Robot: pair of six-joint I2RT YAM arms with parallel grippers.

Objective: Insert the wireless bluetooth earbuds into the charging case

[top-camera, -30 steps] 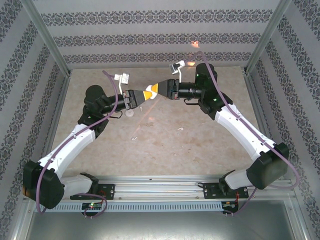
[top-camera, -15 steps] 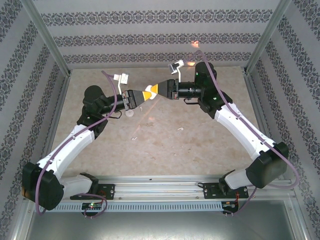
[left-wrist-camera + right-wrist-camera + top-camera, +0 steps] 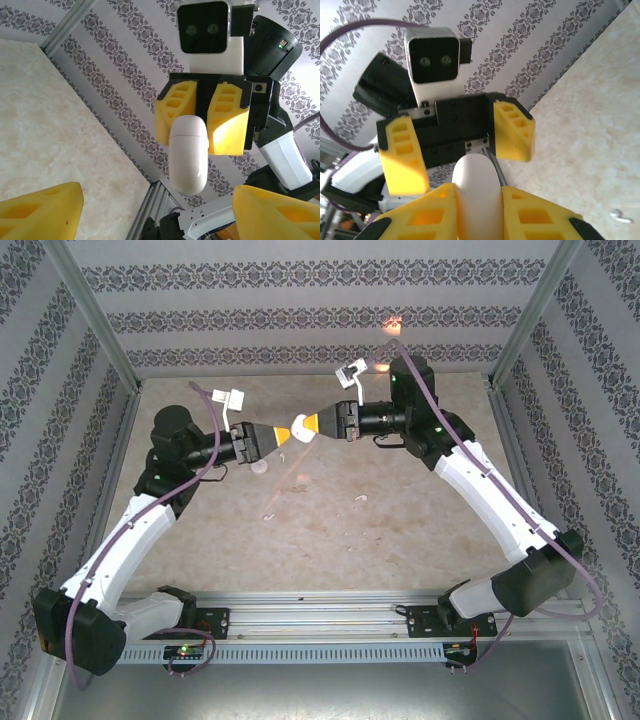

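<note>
I'm opening my left gripper (image 3: pixel 157 200) off the charging case (image 3: pixel 189 155).
Alone now, my right gripper (image 3: pixel 202 120) is clamping it (1 holder).

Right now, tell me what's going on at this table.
Both arms meet in mid-air above the table. The right hand is clamped on a white case, holding it up off the surface. The left hand faces it with its fingers spread wide, clear of the case. It looks like a pass between the two arms. At least one earbud lies loose on the table, not yet in any case.
</note>
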